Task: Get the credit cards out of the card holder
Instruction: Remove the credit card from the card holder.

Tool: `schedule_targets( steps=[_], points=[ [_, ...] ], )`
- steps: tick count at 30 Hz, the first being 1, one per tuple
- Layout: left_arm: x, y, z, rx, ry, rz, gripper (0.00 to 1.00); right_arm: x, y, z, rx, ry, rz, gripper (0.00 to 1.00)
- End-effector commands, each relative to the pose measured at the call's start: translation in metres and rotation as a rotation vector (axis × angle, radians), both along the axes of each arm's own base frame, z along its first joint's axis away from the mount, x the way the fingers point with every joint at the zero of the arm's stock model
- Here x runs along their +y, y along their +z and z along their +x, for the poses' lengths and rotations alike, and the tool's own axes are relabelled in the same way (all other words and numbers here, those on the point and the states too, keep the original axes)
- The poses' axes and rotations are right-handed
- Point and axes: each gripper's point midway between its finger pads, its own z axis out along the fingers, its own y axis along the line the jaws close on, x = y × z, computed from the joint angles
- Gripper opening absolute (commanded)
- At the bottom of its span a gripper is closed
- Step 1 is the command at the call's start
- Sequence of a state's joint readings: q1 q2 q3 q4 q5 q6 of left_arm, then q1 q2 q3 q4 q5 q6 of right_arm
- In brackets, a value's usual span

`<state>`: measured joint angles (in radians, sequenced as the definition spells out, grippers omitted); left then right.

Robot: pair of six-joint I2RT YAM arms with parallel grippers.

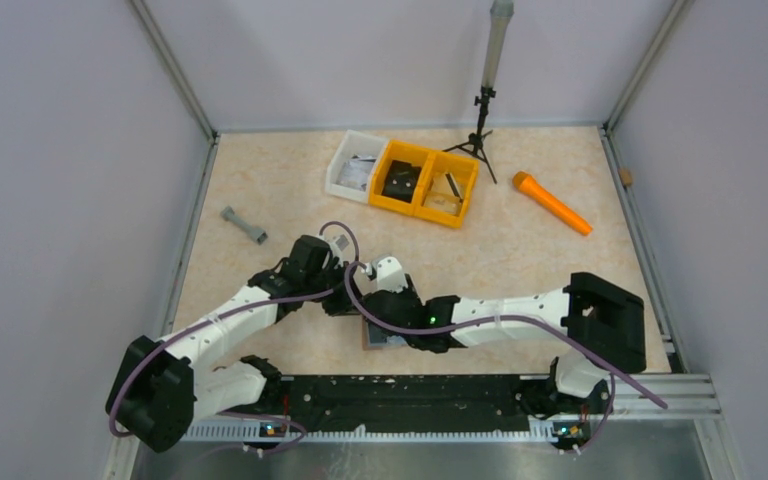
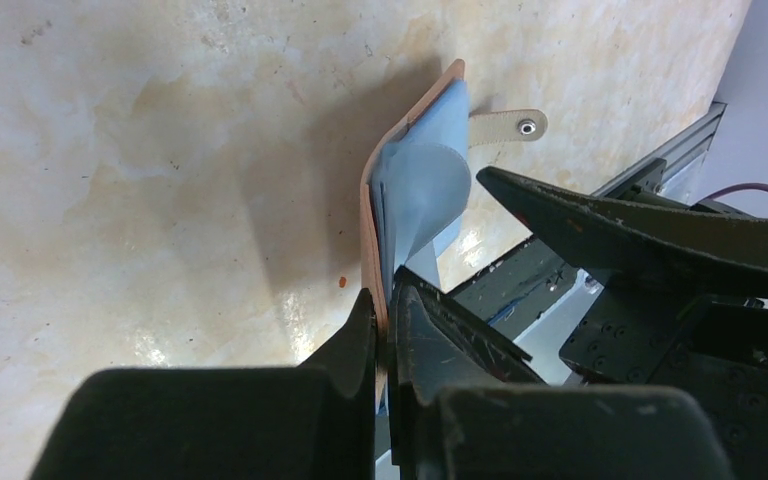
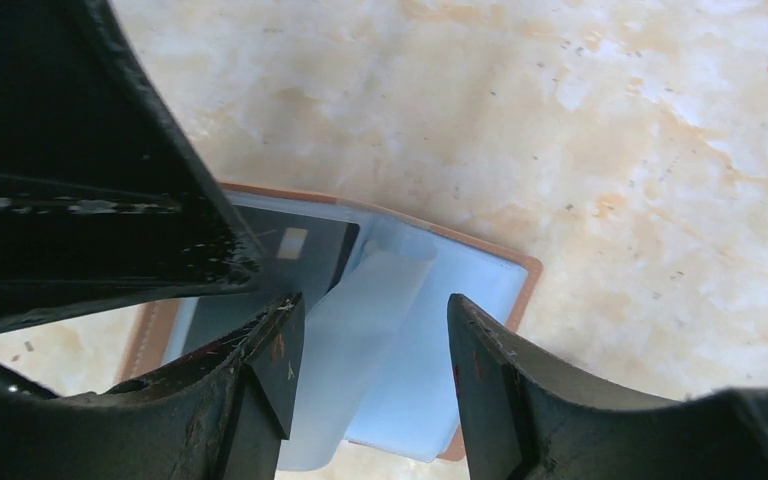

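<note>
The left gripper point(image 2: 385, 325) is pressed together on the card holder point(image 2: 415, 190), pinching its leather edge. The right gripper point(image 3: 370, 340) is spread just above the pale lining. The black card point(image 3: 305, 250), beside one fingertip, is judged thin, stiff and slick: grip its exposed edge.

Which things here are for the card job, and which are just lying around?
For the job: card holder, black card inside it.
Just lying about: yellow bins, white bin, orange stick, grey bar, tripod.
</note>
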<state>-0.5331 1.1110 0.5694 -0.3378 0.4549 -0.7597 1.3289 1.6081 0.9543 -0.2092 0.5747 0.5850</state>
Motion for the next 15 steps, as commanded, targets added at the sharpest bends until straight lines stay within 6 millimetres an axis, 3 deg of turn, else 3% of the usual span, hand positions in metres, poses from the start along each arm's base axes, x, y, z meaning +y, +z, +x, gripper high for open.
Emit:
schedule_targets(
  steps=[1, 8, 15],
  points=[
    [-0.006, 0.016, 0.004, -0.053, -0.015, -0.047, 0.00, -0.016, 0.007, 0.008, -0.054, -0.068, -0.095, 0.56],
    [-0.005, 0.015, 0.004, -0.060, -0.014, -0.044, 0.00, -0.071, -0.001, 0.010, -0.085, -0.174, -0.270, 0.56],
    [-0.012, 0.019, 0.005, -0.077, -0.020, -0.103, 0.00, -0.099, 0.007, 0.004, -0.046, -0.183, -0.208, 0.57]
  ],
)
